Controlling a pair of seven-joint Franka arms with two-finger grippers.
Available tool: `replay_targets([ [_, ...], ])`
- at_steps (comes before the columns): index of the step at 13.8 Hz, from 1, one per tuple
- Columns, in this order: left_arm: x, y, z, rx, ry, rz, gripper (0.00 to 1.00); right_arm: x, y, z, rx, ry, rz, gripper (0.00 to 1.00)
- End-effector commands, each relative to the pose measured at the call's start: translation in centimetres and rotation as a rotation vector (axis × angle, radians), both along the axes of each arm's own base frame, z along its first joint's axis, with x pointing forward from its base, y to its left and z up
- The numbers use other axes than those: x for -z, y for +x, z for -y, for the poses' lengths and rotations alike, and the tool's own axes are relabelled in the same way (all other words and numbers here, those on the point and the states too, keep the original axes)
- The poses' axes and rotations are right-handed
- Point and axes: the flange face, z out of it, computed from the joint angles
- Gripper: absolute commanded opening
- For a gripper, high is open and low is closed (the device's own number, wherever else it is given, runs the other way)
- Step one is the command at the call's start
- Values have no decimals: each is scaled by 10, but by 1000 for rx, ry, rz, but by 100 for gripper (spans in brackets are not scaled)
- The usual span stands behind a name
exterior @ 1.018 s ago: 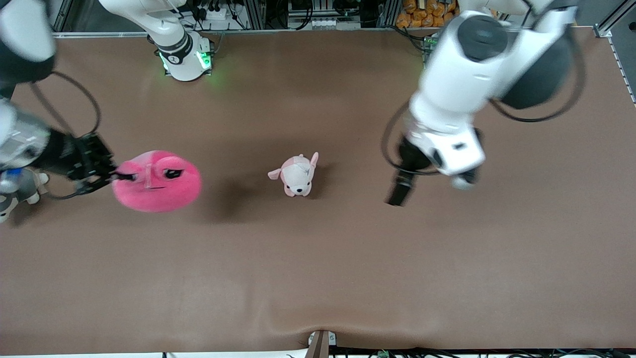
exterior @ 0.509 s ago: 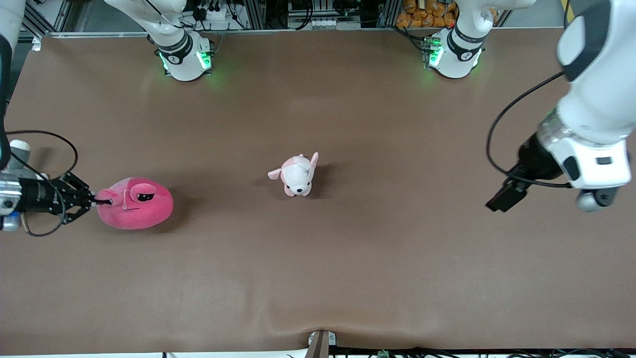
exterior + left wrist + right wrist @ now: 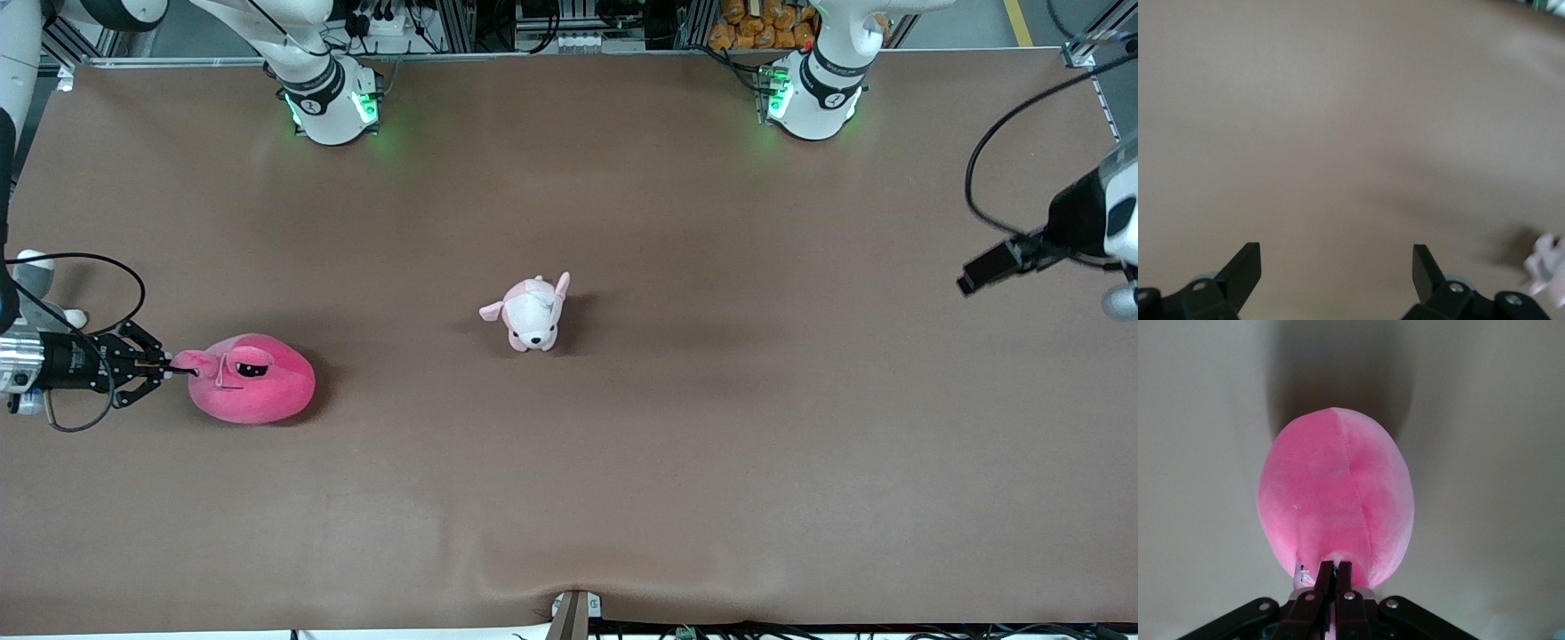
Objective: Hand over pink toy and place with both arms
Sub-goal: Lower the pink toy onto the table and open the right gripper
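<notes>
The pink toy (image 3: 253, 389), a hot-pink round plush with black eye marks, lies on the brown table (image 3: 622, 462) at the right arm's end. My right gripper (image 3: 178, 366) is shut on the toy's small floppy end, some way above the table. In the right wrist view the toy (image 3: 1338, 493) fills the middle and the fingers (image 3: 1327, 575) pinch its pale pink tab. My left gripper (image 3: 978, 271) is open and empty, up over the left arm's end of the table; its wrist view shows the gripper (image 3: 1337, 267) above bare table.
A small pale pink-and-white puppy plush (image 3: 532, 312) stands at the table's middle; a blurred part of it shows in the left wrist view (image 3: 1546, 263). A grey-and-white plush (image 3: 36, 284) sits at the table's edge beside the right arm. Both arm bases (image 3: 329, 98) stand along the table's edge farthest from the front camera.
The right gripper has lowered the pink toy onto the table and drawn it toward the right arm's end. The left arm has swung away from the middle to its own end.
</notes>
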Motion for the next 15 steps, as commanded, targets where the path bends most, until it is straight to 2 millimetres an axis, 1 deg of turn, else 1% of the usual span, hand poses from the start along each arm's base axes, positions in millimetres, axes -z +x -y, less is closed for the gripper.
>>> replay_targets([
  [1, -9, -26, -2, 177, 6, -45, 100, 12, -14, 9, 21, 50, -19, 0],
  [2, -11, -30, -3, 218, 8, -58, 100, 15, -17, 20, 7, 57, -2, 0],
  [3, -17, -37, -6, 256, 9, -70, 100, 28, -21, 33, -22, 74, 14, 0],
  [4, -25, -45, -9, 297, 9, -71, 100, 35, -25, 41, -43, 91, 19, 20],
  [5, -29, -53, -13, 292, 10, -80, 100, 33, -24, 43, -47, 91, 25, 83],
  [6, -27, -62, -15, 293, 10, -88, 100, 26, -19, 35, -61, 88, 33, 100],
  [7, -25, -69, -17, 299, 12, -96, 100, 12, -13, 29, -76, 86, 46, 100],
  [8, -24, -72, -16, 302, 14, -98, 100, -3, -6, 19, -105, 87, 55, 100],
  [9, -23, -70, -17, 310, 18, -98, 100, -27, 1, 9, -146, 88, 68, 100],
  [10, -22, -67, -17, 343, 38, -98, 100, -59, 10, 2, -182, 84, 99, 100],
  [11, -21, -64, -14, 408, 81, -96, 100, -93, 16, -6, -222, 79, 132, 100],
  [12, -22, -64, -12, 419, 95, -90, 100, -117, 19, -17, -260, 76, 144, 100],
  [13, -23, -63, -13, 419, 90, -82, 100, -137, 20, -29, -294, 68, 154, 100],
  [14, -21, -61, -13, 417, 78, -78, 100, -162, 16, -36, -328, 50, 172, 100],
  [15, -18, -58, -14, 408, 75, -80, 100, -195, 7, -40, -346, 34, 196, 100],
])
